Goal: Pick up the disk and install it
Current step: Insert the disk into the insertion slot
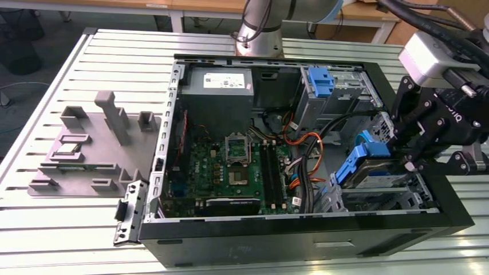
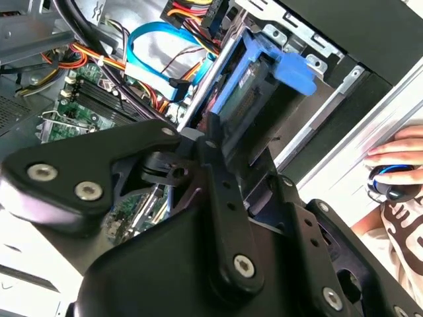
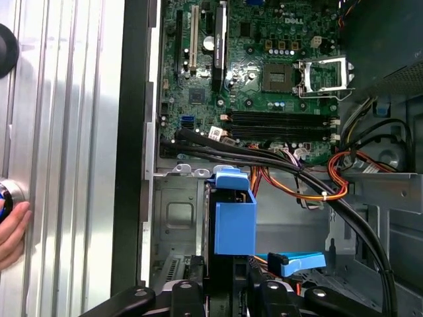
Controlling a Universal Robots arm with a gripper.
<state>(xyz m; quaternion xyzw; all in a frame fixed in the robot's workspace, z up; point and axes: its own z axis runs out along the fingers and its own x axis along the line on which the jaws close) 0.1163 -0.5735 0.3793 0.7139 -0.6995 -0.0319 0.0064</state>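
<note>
Blue plastic frames the flat silver metal hard disk, which stands on edge in the grey metal drive bay of the open black computer case. We see the black gripper clamped across its faces, presumably to line it up with the slot.

Part of the disk behind the end effector; hand partly beyond the frame edge.
</note>
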